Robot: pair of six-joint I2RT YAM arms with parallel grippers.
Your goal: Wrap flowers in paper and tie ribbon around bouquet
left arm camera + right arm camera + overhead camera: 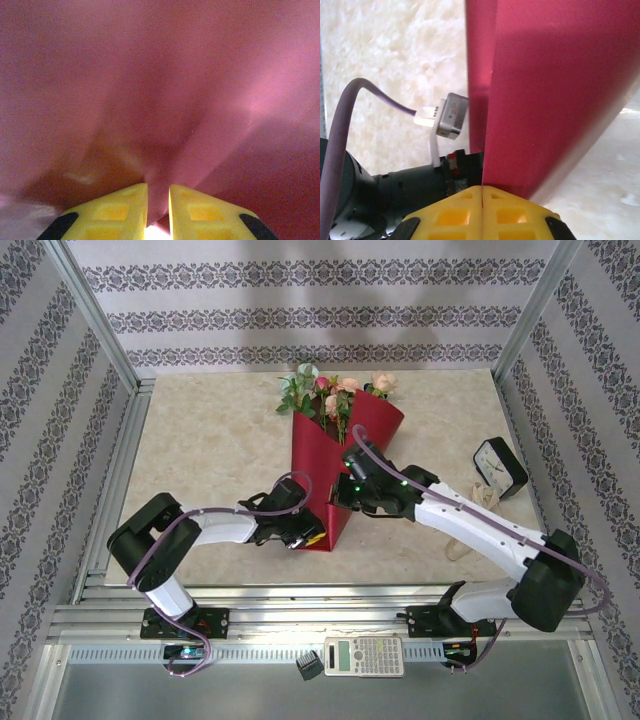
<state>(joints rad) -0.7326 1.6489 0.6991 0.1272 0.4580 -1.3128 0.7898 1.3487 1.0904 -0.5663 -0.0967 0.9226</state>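
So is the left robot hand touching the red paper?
Touching. In the left wrist view, the left gripper has its yellow fingers part open around a fold of the paper, which runs straight down between them.

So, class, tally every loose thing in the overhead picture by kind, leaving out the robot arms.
Bouquet: 1
Ribbon: 1
Clock: 1
Calculator: 1
Small black block: 1
Total: 5
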